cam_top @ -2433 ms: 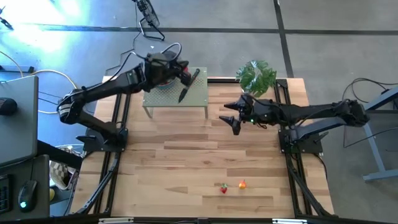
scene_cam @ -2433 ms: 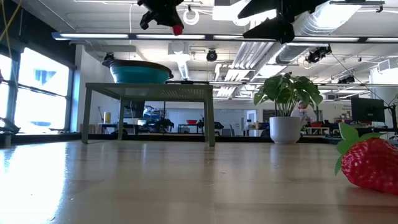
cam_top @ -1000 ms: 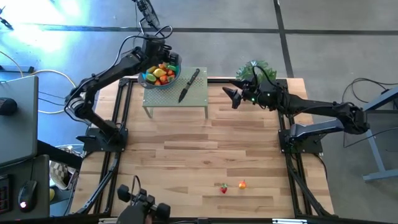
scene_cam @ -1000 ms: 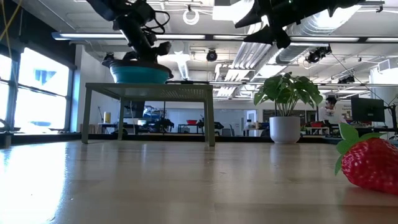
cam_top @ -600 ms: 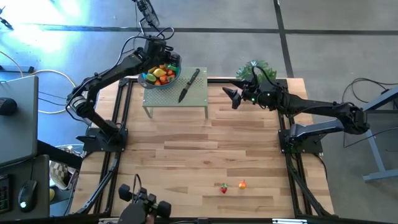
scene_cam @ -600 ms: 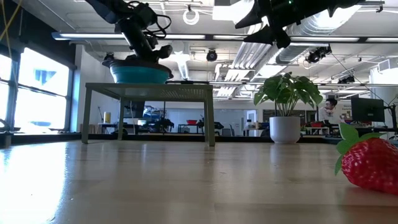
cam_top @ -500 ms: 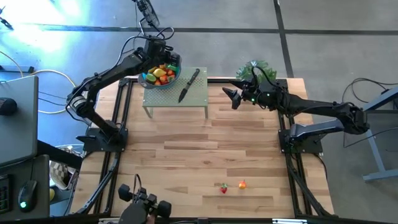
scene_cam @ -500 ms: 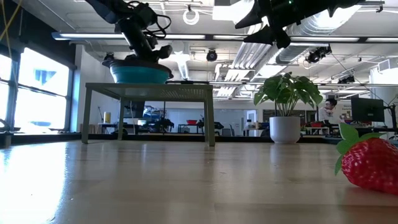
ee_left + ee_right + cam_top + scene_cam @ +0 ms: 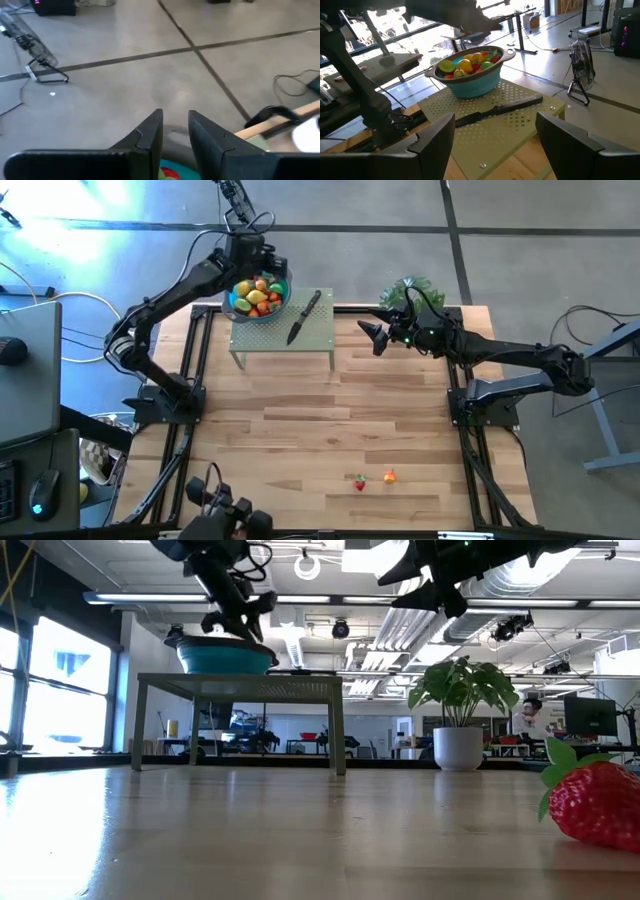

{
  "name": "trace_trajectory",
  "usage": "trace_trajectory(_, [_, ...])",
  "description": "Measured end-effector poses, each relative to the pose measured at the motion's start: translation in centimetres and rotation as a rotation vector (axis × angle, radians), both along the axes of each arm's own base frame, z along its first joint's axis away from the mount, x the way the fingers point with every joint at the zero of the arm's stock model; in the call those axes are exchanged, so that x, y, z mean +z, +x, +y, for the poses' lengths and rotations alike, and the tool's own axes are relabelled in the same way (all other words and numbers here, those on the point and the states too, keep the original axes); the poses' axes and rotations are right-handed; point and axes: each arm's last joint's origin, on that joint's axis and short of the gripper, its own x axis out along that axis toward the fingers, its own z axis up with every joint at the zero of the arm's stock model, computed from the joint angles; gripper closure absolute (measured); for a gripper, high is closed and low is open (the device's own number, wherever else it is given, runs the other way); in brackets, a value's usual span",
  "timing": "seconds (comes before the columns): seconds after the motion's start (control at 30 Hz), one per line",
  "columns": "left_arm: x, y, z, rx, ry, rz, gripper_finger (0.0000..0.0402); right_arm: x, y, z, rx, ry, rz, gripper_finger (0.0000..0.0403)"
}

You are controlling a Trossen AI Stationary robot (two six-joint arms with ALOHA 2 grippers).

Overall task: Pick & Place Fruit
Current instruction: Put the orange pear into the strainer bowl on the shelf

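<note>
The blue bowl serves as landmark: it sits on the small perforated stand at the far edge of the worktop, heaped with toy fruit, with the black-handled knife lying just beside it on the stand.

The left hand hangs just above the bowl's far rim. A second ago it sat lower, closer in over the fruit, with its fingers pinched together; now it has lifted a little and the fingers have parted to a narrow gap. The left wrist view shows nothing between them, only the bowl's rim and a red piece below. That reads as a release: whatever piece this arm carried has probably joined the pile, so one delivery looks done and the arm should be free to go for another.

The right hand waits well away from the bowl, beyond the stand and near the potted plant. Its fingers are spread wide and empty, and it has not moved in the last second.

Work remains. A strawberry and a small orange piece lie side by side far from the bowl, near the worktop's front edge; the low view shows the strawberry resting on the wood.
</note>
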Motion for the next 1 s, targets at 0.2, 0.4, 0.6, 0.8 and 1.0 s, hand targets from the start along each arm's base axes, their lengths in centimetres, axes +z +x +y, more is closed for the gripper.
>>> trace_trajectory(0.2, [2.4,-0.5,-0.8,-0.056,-0.034,-0.007,0.0312,0.0,0.0,0.0,0.0,0.0,0.0,0.0132])
trace_trajectory(0.4, [2.5,0.3,-1.9,-0.131,-0.073,0.027,0.0314,0.0,0.0,0.0,0.001,-0.003,0.001,0.0132])
trace_trajectory(0.6, [2.5,2.6,-4.4,-0.274,-0.047,0.068,0.0362,0.4,-0.3,0.3,0.064,-0.022,-0.004,0.0134])
trace_trajectory(0.8, [2.5,5.0,-7.6,-0.427,-0.039,0.07,0.0394,0.6,-0.9,0.7,0.136,-0.007,0.01,0.0151])
trace_trajectory(1.0, [2.1,7.7,-11.3,-0.575,0.022,0.033,0.04,0.5,-1.7,1.3,0.252,0.03,0.049,0.0177])
